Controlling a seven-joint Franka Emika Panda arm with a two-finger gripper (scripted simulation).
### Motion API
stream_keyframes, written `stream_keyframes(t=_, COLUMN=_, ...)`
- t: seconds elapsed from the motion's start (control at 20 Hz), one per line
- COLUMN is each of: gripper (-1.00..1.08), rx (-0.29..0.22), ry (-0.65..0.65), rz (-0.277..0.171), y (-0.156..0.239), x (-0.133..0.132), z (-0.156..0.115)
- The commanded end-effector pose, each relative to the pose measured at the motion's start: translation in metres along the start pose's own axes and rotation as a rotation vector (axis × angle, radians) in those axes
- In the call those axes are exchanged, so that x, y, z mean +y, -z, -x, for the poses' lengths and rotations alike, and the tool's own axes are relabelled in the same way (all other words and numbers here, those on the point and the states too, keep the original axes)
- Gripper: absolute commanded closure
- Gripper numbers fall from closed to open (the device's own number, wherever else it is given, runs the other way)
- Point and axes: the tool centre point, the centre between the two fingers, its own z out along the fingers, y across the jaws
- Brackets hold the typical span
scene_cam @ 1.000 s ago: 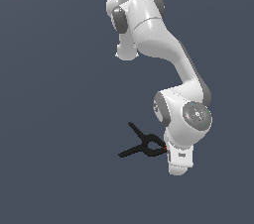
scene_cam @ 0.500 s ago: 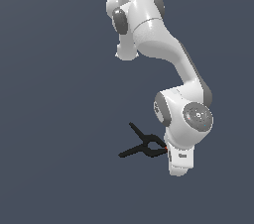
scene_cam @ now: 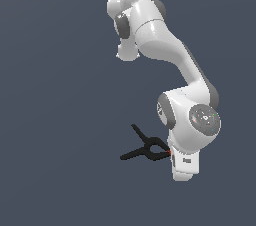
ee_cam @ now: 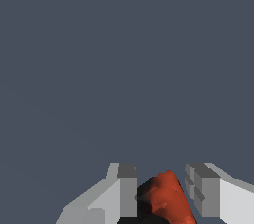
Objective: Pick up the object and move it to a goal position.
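one robot arm, white with grey joints, reaching down from the far upper part of the exterior view to the lower right. one gripper on it, with two fingers. one black clamp, on the exterior view's left of the gripper, with two splayed handles and one red-orange tip between the fingers. one plain dark grey-blue ground.

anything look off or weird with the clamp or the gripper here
Nothing looks damaged. The black clamp lies with its handles splayed toward the exterior view's left. Its red-orange tip sits between the gripper's fingers, nearer one finger than the other, with a gap on one side, so it is off-centre and not visibly clamped.
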Motion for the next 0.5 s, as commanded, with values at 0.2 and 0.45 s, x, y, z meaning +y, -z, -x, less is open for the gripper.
stream_keyframes(t=0.2, gripper=1.08, rx=0.001, ry=0.001, rz=0.003, y=0.0076, x=0.0055, z=-0.0031)
stream_keyframes(t=0.45, gripper=1.08, rx=0.001, ry=0.001, rz=0.003, y=0.0087, x=0.0065, z=-0.0035)
